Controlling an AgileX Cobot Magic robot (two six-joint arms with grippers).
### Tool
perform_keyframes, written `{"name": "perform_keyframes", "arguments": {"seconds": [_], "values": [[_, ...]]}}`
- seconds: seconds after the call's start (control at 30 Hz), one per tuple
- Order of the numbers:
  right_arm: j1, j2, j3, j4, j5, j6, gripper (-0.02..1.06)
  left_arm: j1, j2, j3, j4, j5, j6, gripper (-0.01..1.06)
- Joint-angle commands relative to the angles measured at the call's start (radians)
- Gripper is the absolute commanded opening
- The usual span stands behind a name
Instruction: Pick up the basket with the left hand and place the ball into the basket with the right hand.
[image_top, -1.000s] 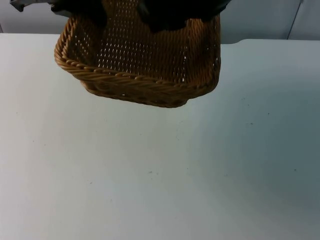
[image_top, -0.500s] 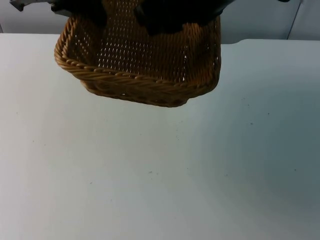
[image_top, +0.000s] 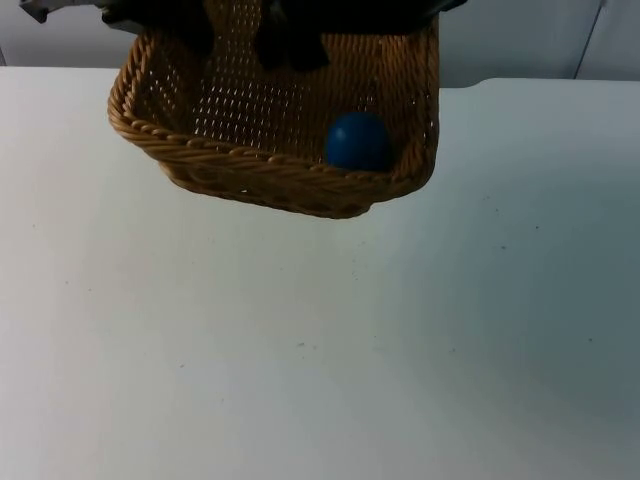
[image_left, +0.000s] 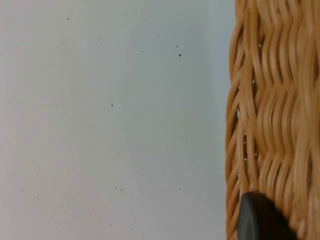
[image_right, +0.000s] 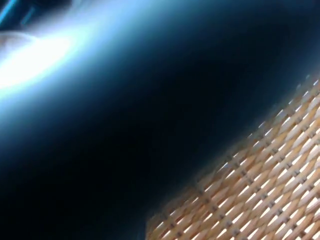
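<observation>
**Ball deposited in raised basket; release step complete**

The wicker basket (image_top: 270, 150) is held clear of the white table (image_top: 320, 350), tilted toward the camera. The left gripper (image_top: 185, 25) sits at the basket's far left rim; the left wrist view shows a black fingertip (image_left: 260, 220) against the woven wall (image_left: 270, 100), so the judgement is that it is clamped on the basket. The blue ball (image_top: 358, 142) lies inside the basket, resting against the near wall toward the right corner. The right gripper (image_top: 290, 45) hangs above the basket interior, apart from the ball; whether its fingers are spread or closed cannot be determined. The right wrist view shows basket weave (image_right: 270, 190) beside a dark blue blur.

Judged step: placement is done. The next move calls for withdrawing the right arm upward without striking the rim, while the left arm keeps the basket steady so the ball does not roll out.
</observation>
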Motion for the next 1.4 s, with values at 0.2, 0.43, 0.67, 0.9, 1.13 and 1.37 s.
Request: {"name": "perform_keyframes", "arguments": {"seconds": [0.2, 0.43, 0.67, 0.9, 1.13, 1.37], "values": [[0.004, -0.012, -0.006, -0.008, 0.004, -0.002, 1.05, -0.003, -0.008, -0.005, -0.028, -0.015, -0.004, 0.00], [0.004, -0.112, -0.006, -0.006, 0.166, -0.002, 1.05, -0.003, -0.008, -0.005, -0.028, -0.015, -0.004, 0.00], [0.004, -0.242, -0.006, -0.033, 0.176, 0.009, 1.05, -0.003, -0.008, -0.005, -0.030, -0.015, -0.004, 0.00], [-0.001, -0.312, -0.004, -0.107, 0.271, 0.026, 1.05, -0.003, -0.008, -0.005, -0.030, -0.011, -0.004, 0.00], [-0.154, -0.388, 0.092, -0.127, 0.147, 0.128, 1.05, -0.003, -0.008, -0.005, -0.030, -0.011, -0.004, 0.00], [-0.370, -0.496, 0.236, -0.159, 0.024, 0.128, 1.05, -0.003, -0.008, -0.005, -0.028, -0.015, -0.004, 0.00]]}}
